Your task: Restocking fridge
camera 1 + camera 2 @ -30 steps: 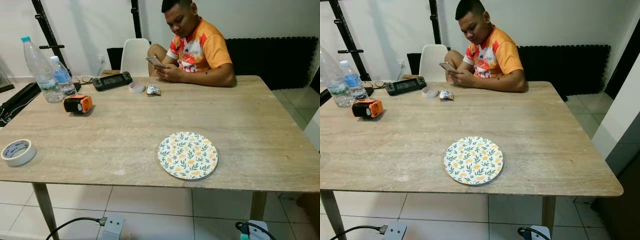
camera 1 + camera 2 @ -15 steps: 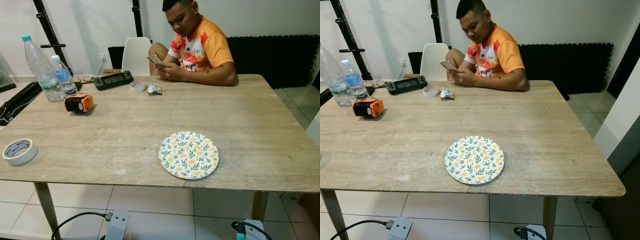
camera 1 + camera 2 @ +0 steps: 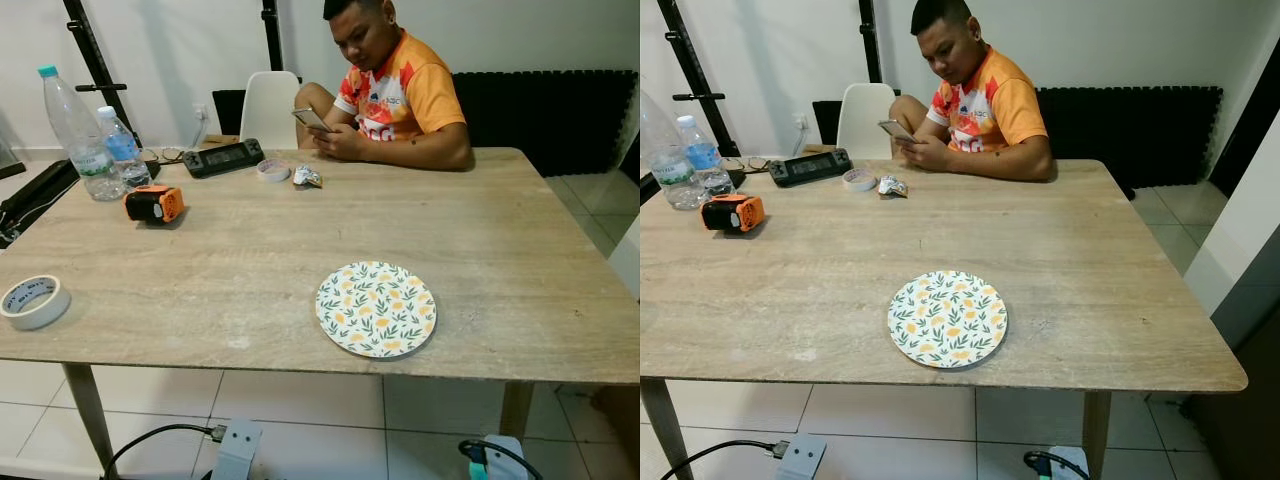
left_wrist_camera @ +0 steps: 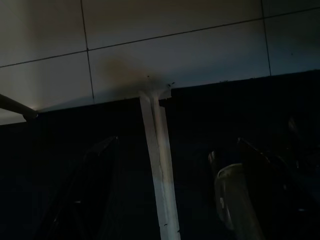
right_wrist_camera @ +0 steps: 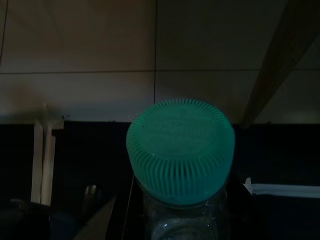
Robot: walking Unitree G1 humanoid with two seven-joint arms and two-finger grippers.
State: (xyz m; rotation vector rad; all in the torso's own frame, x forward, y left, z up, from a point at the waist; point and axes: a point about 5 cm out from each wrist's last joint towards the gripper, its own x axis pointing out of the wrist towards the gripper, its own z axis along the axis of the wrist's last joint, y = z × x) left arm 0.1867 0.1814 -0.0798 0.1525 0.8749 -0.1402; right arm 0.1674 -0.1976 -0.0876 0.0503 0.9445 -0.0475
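Bottle [image 5: 180, 165] with a ribbed green cap sits clamped in the right gripper's [image 5: 177, 220] jaws, low over floor tiles. Left gripper [image 4: 165, 200] hangs idle, jaws wide. Floral plate [image 3: 376, 309] rests on the wooden surface [image 3: 250, 250].

A plate [image 3: 376, 309] lies on the table [image 3: 500, 250] near its front edge. Behind the plate, at the far edge, a person [image 3: 395, 90] sits. Left of the person lie a small tape roll [image 3: 273, 170], a wrapper [image 3: 306, 177] and a controller [image 3: 222, 158]. Farther left stand two bottles [image 3: 92, 135], a tool [image 3: 154, 204] before them. A bigger tape roll [image 3: 33, 301] sits far left of the plate.
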